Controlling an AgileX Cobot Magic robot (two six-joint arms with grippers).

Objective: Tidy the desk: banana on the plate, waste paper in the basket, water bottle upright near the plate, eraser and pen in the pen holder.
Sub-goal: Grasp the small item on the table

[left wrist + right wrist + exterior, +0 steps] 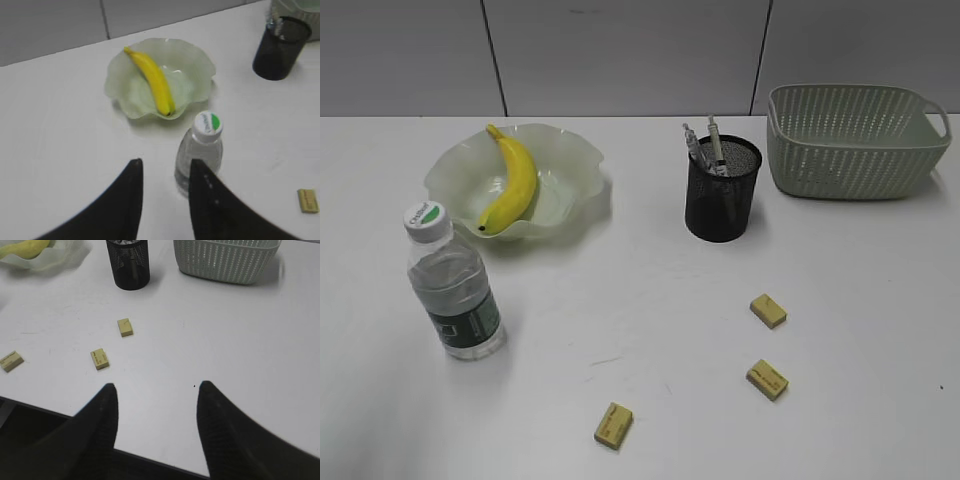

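Banana [514, 183] lies in the plate [582, 152], dark tip toward the near rim. Water bottle [454, 289] stands upright on the white worktop [650, 300], just in front of the plate, cap on. Pen holder [722, 189] sits mid-worktop with pens [704, 145] sticking out of it; basket [854, 142] is to its right at the back, inside hidden behind its slotted wall. Three yellow erasers lie loose on the worktop: one [768, 311] in front of the pen holder, one [767, 379] nearer the front edge, one [613, 425] further left. Left gripper [165, 170] hovers above the worktop, jaws spread, holding nothing, bottle just beside its right finger. Right gripper [156, 392] hangs over the front edge of the worktop, jaws spread wide, holding nothing, erasers well ahead to its left.
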